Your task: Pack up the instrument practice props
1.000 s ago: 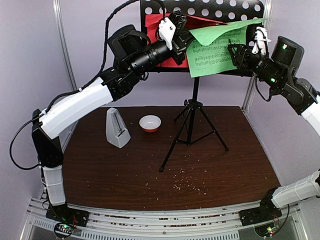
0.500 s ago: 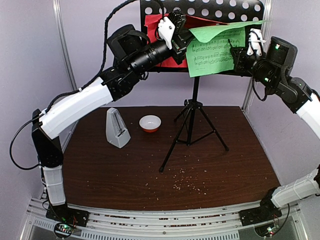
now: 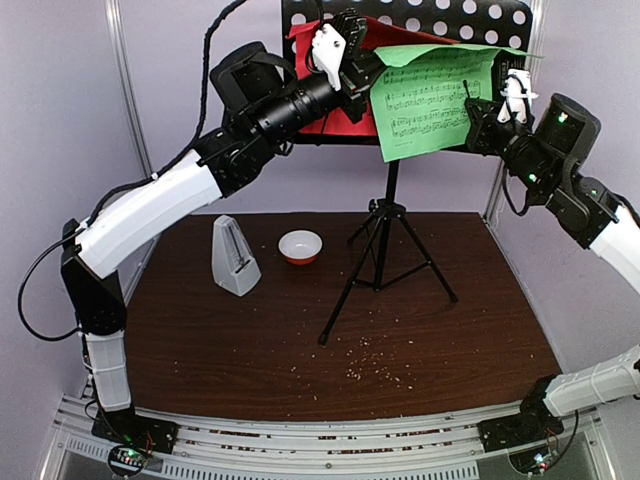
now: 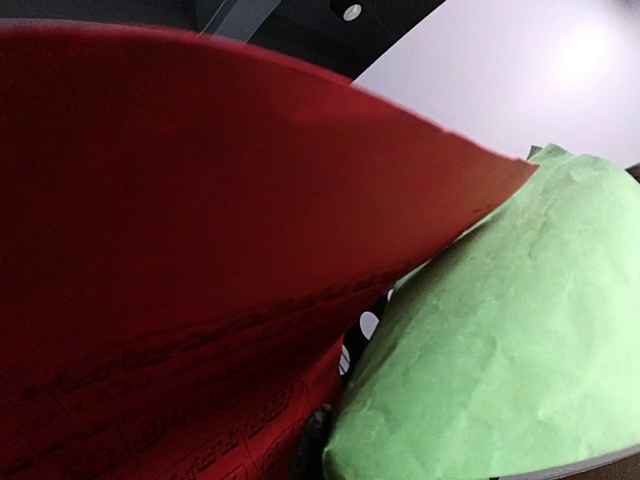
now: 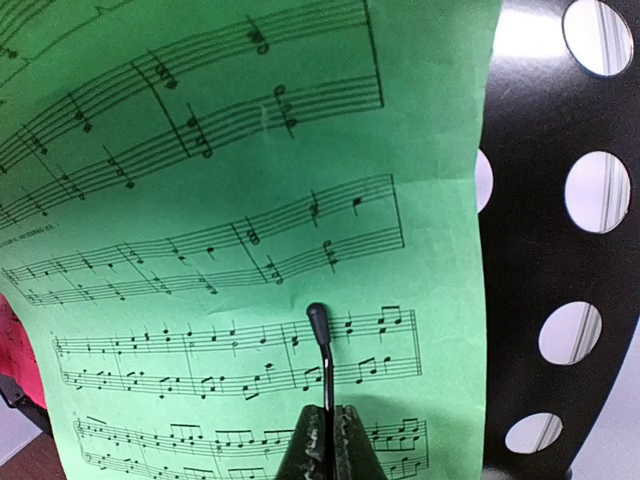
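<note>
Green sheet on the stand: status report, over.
Right claw shut on wire clip over green sheet. Left claw at red sheet, grip unseen. Both sheets on stand.

The top camera is giving me an even, fairly bright picture, with only faint, soft shadows showing on the dark table (image 3: 250, 340) under the music stand (image 3: 388, 250); straight lines are bowing toward the edges. On the left wrist, the red page (image 4: 180, 220) is sitting dim and blurred, and glare is washing out the wall (image 4: 560, 90). On the right wrist I'm reading sharp notes, with white light glaring off a patch of the black desk (image 5: 520, 250).
</note>
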`<state>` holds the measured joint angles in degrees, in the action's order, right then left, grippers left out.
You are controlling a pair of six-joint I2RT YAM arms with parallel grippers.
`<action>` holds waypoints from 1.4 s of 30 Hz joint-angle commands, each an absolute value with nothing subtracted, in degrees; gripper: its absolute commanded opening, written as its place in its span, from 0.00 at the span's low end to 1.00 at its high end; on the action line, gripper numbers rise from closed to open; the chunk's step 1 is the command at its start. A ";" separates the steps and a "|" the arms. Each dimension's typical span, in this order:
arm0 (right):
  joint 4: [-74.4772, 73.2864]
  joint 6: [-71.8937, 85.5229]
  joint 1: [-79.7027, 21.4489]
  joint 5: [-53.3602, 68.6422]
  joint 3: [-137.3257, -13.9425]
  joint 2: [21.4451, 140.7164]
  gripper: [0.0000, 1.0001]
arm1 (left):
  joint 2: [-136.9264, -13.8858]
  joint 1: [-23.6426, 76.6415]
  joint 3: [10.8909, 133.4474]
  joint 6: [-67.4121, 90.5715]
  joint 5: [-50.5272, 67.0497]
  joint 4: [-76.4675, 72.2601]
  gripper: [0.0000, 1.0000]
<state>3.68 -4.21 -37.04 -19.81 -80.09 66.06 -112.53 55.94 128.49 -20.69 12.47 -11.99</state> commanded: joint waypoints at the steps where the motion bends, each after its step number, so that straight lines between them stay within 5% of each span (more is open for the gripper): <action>1: 8.14 -4.09 -37.02 -19.04 -76.83 64.45 0.00 | -111.98 55.99 131.07 -19.03 10.30 -10.57 0.00; 13: 11.24 0.91 -36.74 -18.87 -75.31 63.92 0.00 | -108.16 55.99 129.08 -17.30 13.95 -4.81 0.00; 42: 6.12 8.44 -35.75 -20.73 -78.73 66.65 0.00 | -83.94 55.22 97.13 -6.93 21.07 6.69 0.00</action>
<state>9.13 7.84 -36.12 -20.34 -77.65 66.28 -86.61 55.81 100.47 -11.53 20.45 7.57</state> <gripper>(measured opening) 0.023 0.009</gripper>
